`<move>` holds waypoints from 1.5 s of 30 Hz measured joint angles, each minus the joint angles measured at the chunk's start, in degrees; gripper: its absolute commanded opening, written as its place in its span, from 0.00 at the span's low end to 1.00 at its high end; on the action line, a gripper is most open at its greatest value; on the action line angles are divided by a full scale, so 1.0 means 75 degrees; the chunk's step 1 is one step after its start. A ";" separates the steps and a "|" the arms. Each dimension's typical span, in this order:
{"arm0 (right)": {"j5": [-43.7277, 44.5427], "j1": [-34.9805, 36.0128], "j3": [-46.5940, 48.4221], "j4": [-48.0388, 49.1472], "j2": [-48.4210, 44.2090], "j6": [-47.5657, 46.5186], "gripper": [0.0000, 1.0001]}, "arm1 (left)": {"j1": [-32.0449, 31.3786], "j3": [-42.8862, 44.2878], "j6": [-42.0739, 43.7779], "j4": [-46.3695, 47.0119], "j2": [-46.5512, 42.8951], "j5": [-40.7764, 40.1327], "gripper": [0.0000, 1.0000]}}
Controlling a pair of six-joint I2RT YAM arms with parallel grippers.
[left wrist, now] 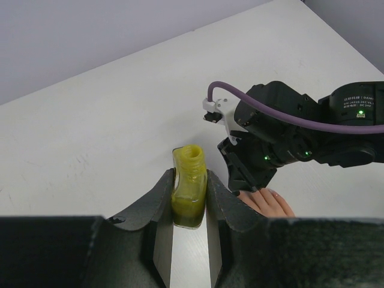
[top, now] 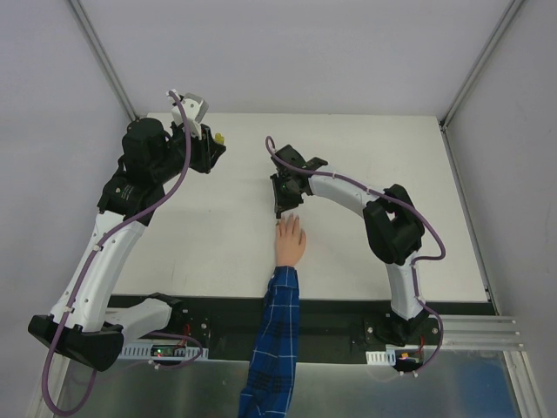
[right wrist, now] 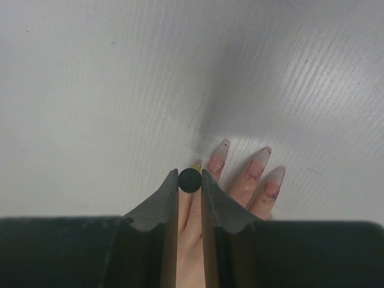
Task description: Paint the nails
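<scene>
The nails (right wrist: 257,168) are on a small fake hand (top: 290,241) that lies flat near the middle of the table (top: 392,148), with its fingers pointing away from the robot. Closest to the robot, a blue checked sleeve (top: 274,340) runs up from the near edge to the hand. I think it lies that way so both arms can reach the fingertips. The nails are long and pale pink, with small dark marks on them. Right over the fingers of the hand hangs the right gripper (right wrist: 189,175). It pinches a small round black cap (right wrist: 190,180), which looks like the top of the brush. A bit of yellow peeks out past the cap, just beside the nearest nail. I cannot tell if it touches that nail. The cap is held pointing down, so the brush can dab the nails. Farther back and off to the left of the hand, the left gripper (left wrist: 189,177) squeezes a little bottle (left wrist: 189,192) of yellow polish. The bottle stands up with its top off, likely so nothing spills and the brush can dip in again.
</scene>
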 measured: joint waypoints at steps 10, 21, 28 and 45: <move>0.0006 0.0000 -0.0061 -0.0006 0.0017 -0.0003 0.00 | 0.0000 0.0000 0.0000 0.0000 0.0000 0.0000 0.00; 0.0055 -0.0023 0.0399 -0.0041 0.0289 -0.0009 0.00 | 0.0000 0.0000 0.0000 0.0000 0.0000 0.0000 0.00; 0.0152 -0.0044 0.0391 -0.0093 0.0309 -0.0029 0.00 | 0.0000 0.0000 0.0000 0.0000 0.0000 0.0000 0.00; 0.0169 -0.0041 0.0093 -0.0067 0.0274 -0.0029 0.00 | 0.0000 0.0000 0.0000 0.0000 0.0000 0.0000 0.00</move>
